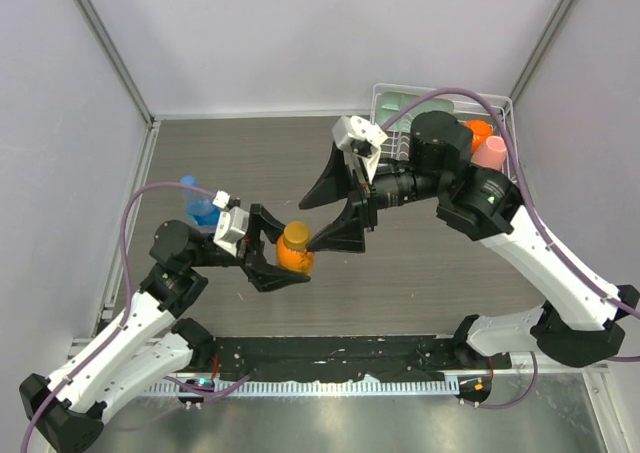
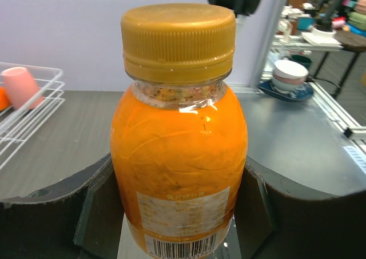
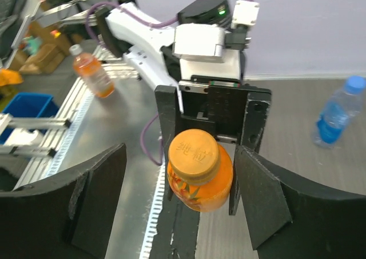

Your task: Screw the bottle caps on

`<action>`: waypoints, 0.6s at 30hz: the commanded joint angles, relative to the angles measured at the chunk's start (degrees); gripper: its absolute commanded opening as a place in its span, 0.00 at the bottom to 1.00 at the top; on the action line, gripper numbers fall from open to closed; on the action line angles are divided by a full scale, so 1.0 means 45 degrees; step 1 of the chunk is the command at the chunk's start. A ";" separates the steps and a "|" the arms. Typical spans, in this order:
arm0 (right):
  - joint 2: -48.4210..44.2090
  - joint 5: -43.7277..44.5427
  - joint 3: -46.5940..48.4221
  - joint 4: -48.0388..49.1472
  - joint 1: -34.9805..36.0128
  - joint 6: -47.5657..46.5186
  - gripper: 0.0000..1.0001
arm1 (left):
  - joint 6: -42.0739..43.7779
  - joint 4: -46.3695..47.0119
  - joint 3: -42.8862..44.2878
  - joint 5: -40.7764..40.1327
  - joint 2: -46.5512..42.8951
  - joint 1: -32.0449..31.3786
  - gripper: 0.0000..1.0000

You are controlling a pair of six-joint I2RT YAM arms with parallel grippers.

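Clamping the squat plastic bottle of orange liquid (image 2: 180,156) by its belly, the left gripper (image 1: 290,255) has both black fingers pressed against the bottle's sides. This holds it upright and well above the grey table (image 1: 440,273), probably so the body cannot spin while the top is turned. The ribbed orange-amber screw cap (image 2: 178,36) sits level on the neck; whether it is fully tight cannot be told. The right gripper (image 1: 308,227) holds nothing. Its jaws are spread wide to either side of that cap without touching it, a stance that suits closing in from the side to twist. Well to the left stands the taller clear plastic bottle with a blue label (image 1: 202,211), its small blue screw cap (image 1: 188,182) already on top.

Counted on the table: two bottles, two caps, two grippers. One more small orange bottle (image 3: 94,73) shows beyond the table's edge in the right wrist view.
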 commanded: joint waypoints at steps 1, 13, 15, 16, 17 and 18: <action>0.0220 -0.3050 -0.0763 0.2188 -0.0030 0.0287 0.80 | -0.0768 0.0579 0.0652 0.1969 0.0055 0.0038 0.00; 0.0553 -0.3776 -0.1779 0.5254 0.0009 0.2221 0.64 | -0.0964 0.0949 0.0574 0.0525 -0.0024 0.0038 0.00; 0.0514 -0.3776 -0.1935 0.5375 0.0029 0.2300 0.64 | -0.0983 0.1028 0.0613 0.0466 0.0035 0.0038 0.00; 0.0494 -0.3757 -0.1955 0.5394 0.0029 0.2320 0.64 | -0.1100 0.1125 0.0652 0.0466 0.0054 0.0038 0.00; 0.0513 -0.3737 -0.1955 0.5356 0.0029 0.2301 0.64 | -0.1139 0.1145 0.0671 0.0504 0.0055 0.0038 0.00; 0.0533 -0.3660 -0.1955 0.5336 0.0029 0.2301 0.64 | -0.1120 0.1184 0.0691 0.0582 0.0074 0.0038 0.00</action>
